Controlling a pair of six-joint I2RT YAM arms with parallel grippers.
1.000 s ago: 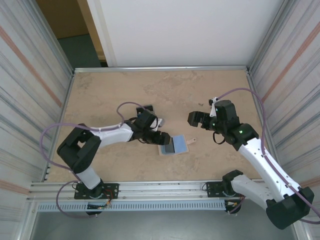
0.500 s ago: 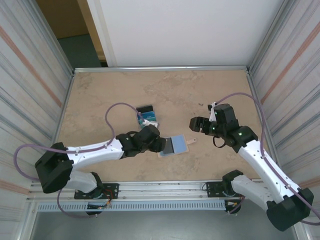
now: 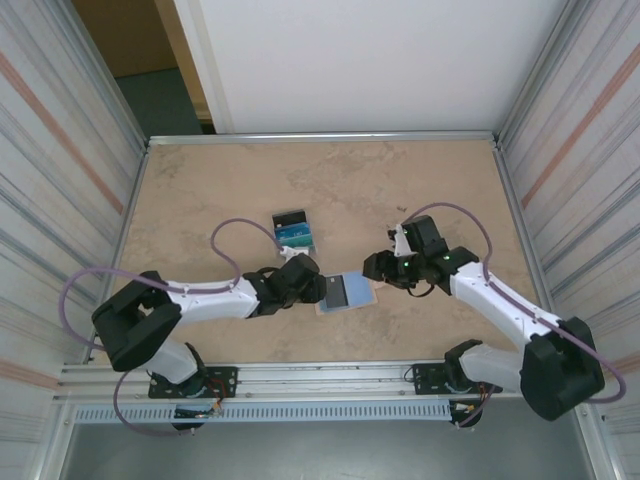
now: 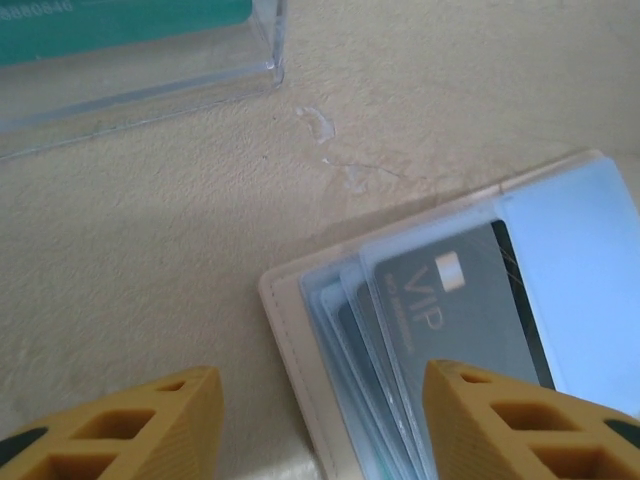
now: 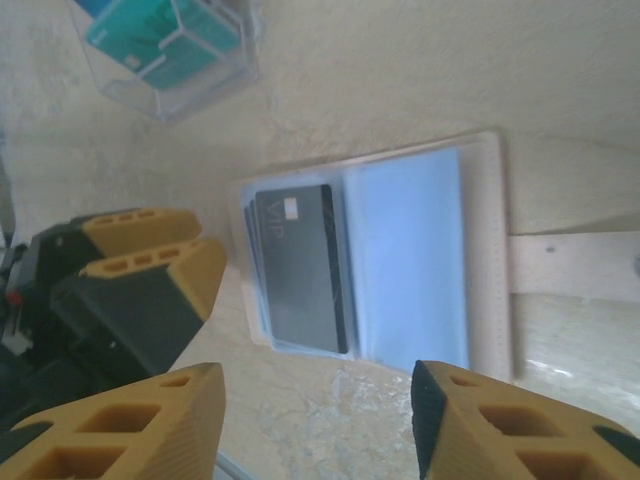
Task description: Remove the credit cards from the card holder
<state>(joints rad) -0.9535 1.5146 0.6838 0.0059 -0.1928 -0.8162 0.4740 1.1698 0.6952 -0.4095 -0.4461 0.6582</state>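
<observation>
Beige rectangular card holder (image 3: pixel 352 291) lies open flat on the tan table (image 3: pixel 200 180), long axis left-right, tab pointing right (pale blue sleeves up). Left gripper (image 3: pixel 322 290) released, jaws straddling its left edge. Right gripper (image 3: pixel 373 268) released over the tab end, probably not touching. Dark grey plastic VIP card (image 5: pixel 300 265) sits sleeved in the left half. Beyond, clear plastic box (image 3: pixel 293 232) with teal cards (image 5: pixel 165 35).

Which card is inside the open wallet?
The dark grey VIP card, tucked in the wallet's clear sleeves; the teal card lies apart in a clear box.

Right gripper (image 3: pixel 371 269) now nearer card holder (image 3: pixel 348 292)
</observation>
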